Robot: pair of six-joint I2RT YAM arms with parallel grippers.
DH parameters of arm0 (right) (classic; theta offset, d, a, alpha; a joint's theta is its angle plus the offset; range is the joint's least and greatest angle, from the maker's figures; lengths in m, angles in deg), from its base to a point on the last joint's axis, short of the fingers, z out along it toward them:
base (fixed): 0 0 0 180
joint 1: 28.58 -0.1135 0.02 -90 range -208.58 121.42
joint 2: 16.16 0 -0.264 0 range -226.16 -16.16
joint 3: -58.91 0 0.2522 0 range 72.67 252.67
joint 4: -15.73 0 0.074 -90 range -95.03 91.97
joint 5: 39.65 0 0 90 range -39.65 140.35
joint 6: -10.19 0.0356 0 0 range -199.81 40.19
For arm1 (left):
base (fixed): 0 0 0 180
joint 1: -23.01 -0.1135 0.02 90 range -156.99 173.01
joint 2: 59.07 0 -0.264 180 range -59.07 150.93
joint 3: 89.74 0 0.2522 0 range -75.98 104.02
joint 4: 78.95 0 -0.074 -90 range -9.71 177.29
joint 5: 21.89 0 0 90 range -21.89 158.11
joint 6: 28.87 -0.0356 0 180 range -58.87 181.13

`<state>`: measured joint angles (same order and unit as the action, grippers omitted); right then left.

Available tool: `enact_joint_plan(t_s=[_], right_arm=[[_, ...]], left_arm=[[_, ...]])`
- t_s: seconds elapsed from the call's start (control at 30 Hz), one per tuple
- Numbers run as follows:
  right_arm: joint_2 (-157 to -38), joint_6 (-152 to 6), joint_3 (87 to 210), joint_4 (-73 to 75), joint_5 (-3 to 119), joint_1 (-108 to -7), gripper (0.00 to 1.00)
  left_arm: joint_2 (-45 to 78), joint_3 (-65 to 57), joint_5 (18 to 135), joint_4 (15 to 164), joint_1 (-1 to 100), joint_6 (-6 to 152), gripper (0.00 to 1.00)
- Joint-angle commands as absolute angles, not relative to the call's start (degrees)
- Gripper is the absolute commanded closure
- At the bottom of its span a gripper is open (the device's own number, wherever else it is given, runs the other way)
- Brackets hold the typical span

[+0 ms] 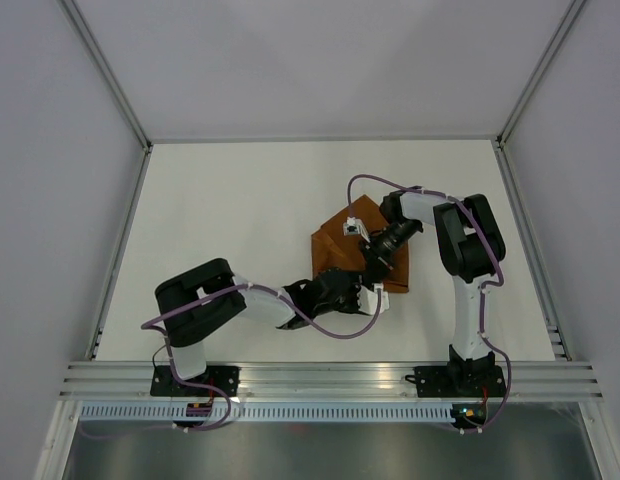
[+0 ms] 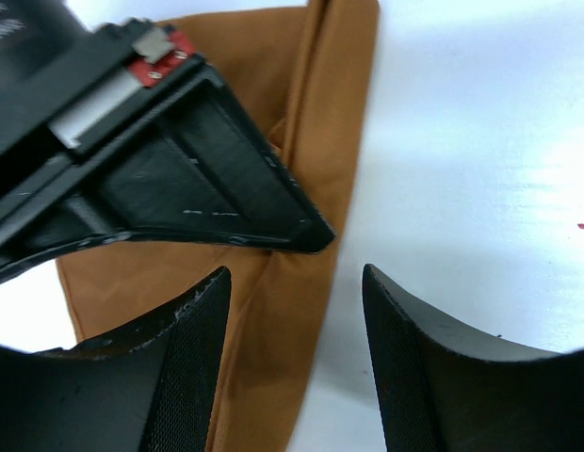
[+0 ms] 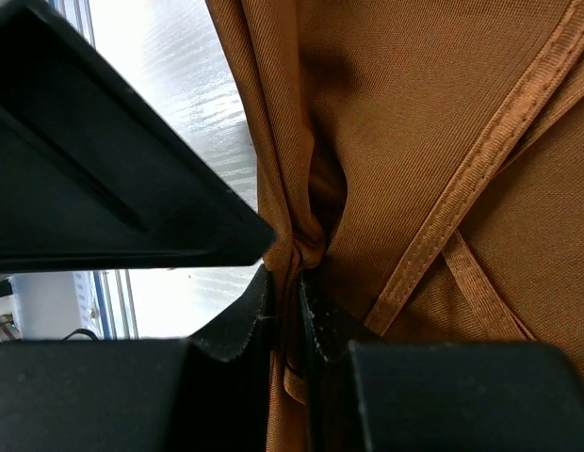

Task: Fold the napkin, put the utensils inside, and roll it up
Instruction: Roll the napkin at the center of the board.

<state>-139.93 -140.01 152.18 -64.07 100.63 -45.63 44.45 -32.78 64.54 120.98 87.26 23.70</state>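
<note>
The rust-orange napkin lies folded mid-table, its near side under both grippers. My right gripper reaches down from the back and is shut on a bunched fold of the napkin; in the right wrist view the cloth is pinched between its jaws. My left gripper is open and low over the napkin's near edge. In the left wrist view its jaws straddle the napkin's edge and bare table, holding nothing. No utensil is in view.
The white table is walled by grey panels, with metal rails along the near edge. The two grippers are very close: the right gripper's body fills the left wrist view's upper left.
</note>
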Motion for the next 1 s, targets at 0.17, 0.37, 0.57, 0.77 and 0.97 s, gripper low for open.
enact_joint_plan(t_s=[0.17, 0.37, 0.57, 0.77, 0.97], right_arm=[[-144.0, -143.8, 151.6, -58.8, 92.9, -45.1, 1.00], [-144.7, -144.1, 151.7, -59.0, 93.2, -44.6, 0.99], [-144.7, -144.5, 151.8, -59.6, 93.7, -43.9, 1.00], [-144.1, -144.6, 151.3, -59.7, 94.7, -43.7, 0.98], [-141.0, -144.0, 149.9, -59.0, 95.9, -43.2, 0.84]], left_arm=[[47.5, -27.4, 67.8, 113.9, 87.4, 20.4, 0.41], [49.0, -24.8, 71.1, 107.4, 87.3, 24.2, 0.56], [50.3, -22.6, 73.9, 102.8, 87.3, 29.4, 0.76], [51.4, -21.9, 76.7, 100.9, 86.7, 35.3, 0.92], [52.3, -20.1, 82.5, 96.1, 84.7, 40.0, 0.98]])
